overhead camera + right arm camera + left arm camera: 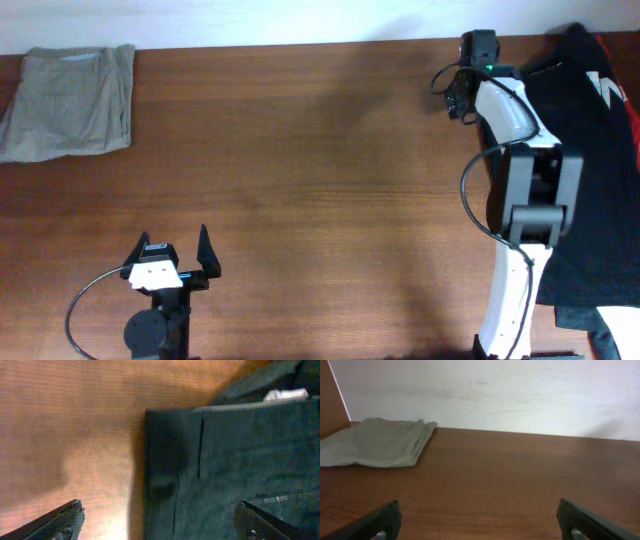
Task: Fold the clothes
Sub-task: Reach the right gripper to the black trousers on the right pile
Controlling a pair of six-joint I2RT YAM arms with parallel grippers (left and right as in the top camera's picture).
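At the upper left of the overhead frame, a folded khaki cloth garment [68,102] lies flat on the brown wooden worktop [320,170]. Along the right edge, a rumpled black fabric garment with red and white print [595,170] lies beside the right arm. The right gripper [160,522] hangs over its dark edge, spread wide and empty. The left gripper [174,242], lower left, is likewise wide and empty, well apart from both garments.
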